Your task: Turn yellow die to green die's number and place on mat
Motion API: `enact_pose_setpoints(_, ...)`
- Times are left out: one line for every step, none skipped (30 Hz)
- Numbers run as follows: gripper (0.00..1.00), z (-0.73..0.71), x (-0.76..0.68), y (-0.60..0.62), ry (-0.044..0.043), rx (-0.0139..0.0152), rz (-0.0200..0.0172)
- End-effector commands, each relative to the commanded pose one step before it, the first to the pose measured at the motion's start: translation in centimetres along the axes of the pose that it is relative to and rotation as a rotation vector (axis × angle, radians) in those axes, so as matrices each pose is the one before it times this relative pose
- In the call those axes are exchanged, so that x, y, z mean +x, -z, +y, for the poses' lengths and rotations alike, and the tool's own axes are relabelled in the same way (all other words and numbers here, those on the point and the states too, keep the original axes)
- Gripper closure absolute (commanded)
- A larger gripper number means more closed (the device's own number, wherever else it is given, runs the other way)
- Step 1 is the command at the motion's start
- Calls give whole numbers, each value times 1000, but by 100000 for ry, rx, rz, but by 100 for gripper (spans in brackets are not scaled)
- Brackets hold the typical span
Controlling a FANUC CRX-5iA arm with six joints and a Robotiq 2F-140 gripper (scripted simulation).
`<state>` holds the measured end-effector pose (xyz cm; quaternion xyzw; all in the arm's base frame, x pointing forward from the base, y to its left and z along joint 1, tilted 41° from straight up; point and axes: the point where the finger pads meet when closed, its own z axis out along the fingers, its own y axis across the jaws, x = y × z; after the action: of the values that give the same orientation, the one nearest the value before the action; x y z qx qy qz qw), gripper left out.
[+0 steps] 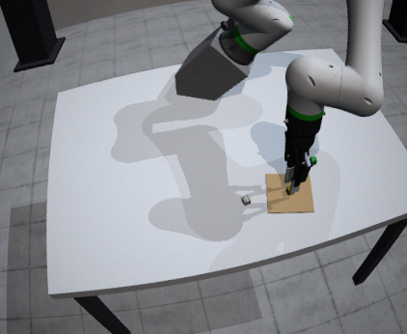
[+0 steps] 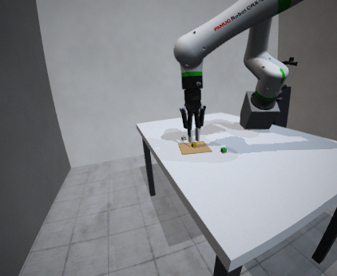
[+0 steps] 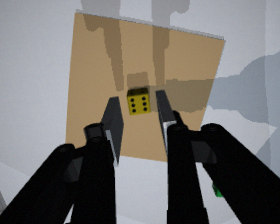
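The yellow die (image 1: 287, 190) (image 2: 194, 145) (image 3: 139, 102) sits on the tan mat (image 1: 277, 205) (image 2: 186, 150) (image 3: 91, 60), well inside its edges. In the wrist view its large face towards the camera shows six pips; a darker side face is above it. My gripper (image 1: 290, 185) (image 2: 194, 141) (image 3: 139, 108) points down over the mat, partly open, with the die between its fingertips and a gap on each side. The green die (image 1: 313, 160) (image 2: 224, 150) (image 3: 216, 189) is on the table off the mat; its top number is too small to read.
A whitish die (image 1: 246, 200) (image 2: 184, 138) lies on the table off the mat, on the side away from the green die. Its pips are unreadable. A dark grey block (image 1: 208, 72) (image 2: 260, 113) is at the foot of my arm, farther back on the table.
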<state>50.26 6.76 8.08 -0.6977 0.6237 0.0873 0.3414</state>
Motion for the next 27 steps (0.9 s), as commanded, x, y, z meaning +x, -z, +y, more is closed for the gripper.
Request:
enact_pose_setpoints(79, -15, 15, 19, -6, 35, 23)
enact_pose_setpoints(79, 0, 0, 0, 0, 0, 0)
enact_pose_setpoints(79, 0, 0, 0, 0, 0, 0)
enact_pose_setpoints(79, 0, 0, 0, 0, 0, 0)
enact_pose_setpoints(79, 0, 0, 0, 0, 0, 0)
enact_pose_setpoints(79, 0, 0, 0, 0, 0, 0)
enact_pose_setpoints(79, 0, 0, 0, 0, 0, 0)
enact_pose_setpoints(79, 0, 0, 0, 0, 0, 0)
enact_pose_setpoints(79, 0, 0, 0, 0, 0, 0)
enact_pose_setpoints(79, 0, 0, 4, 0, 0, 0)
enact_pose_setpoints(79, 0, 0, 25, 0, 0, 0)
enact_pose_setpoints(79, 0, 0, 61, 0, 0, 0)
enact_pose_setpoints(79, 0, 0, 109, 0, 0, 0)
enact_pose_setpoints(79, 0, 0, 162, 0, 0, 0)
enact_pose_setpoints(79, 0, 0, 217, 0, 0, 0)
enact_pose_setpoints(79, 0, 0, 270, 0, 0, 0)
enact_pose_setpoints(79, 0, 0, 319, 0, 0, 0)
enact_pose_setpoints(79, 0, 0, 360, 0, 0, 1)
enact_pose_setpoints(79, 0, 0, 391, 0, 0, 0)
enact_pose_setpoints(79, 0, 0, 412, 0, 0, 0)
enact_pose_setpoints(79, 0, 0, 422, 0, 0, 0)
enact_pose_setpoints(79, 0, 0, 420, 0, 0, 0)
enact_pose_setpoints(79, 0, 0, 407, 0, 0, 0)
enact_pose_setpoints(79, 0, 0, 0, 0, 0, 0)
enact_pose_setpoints(79, 0, 0, 0, 0, 0, 0)
enact_pose_setpoints(79, 0, 0, 383, 0, 0, 1)
enact_pose_setpoints(79, 0, 0, 348, 0, 0, -1)
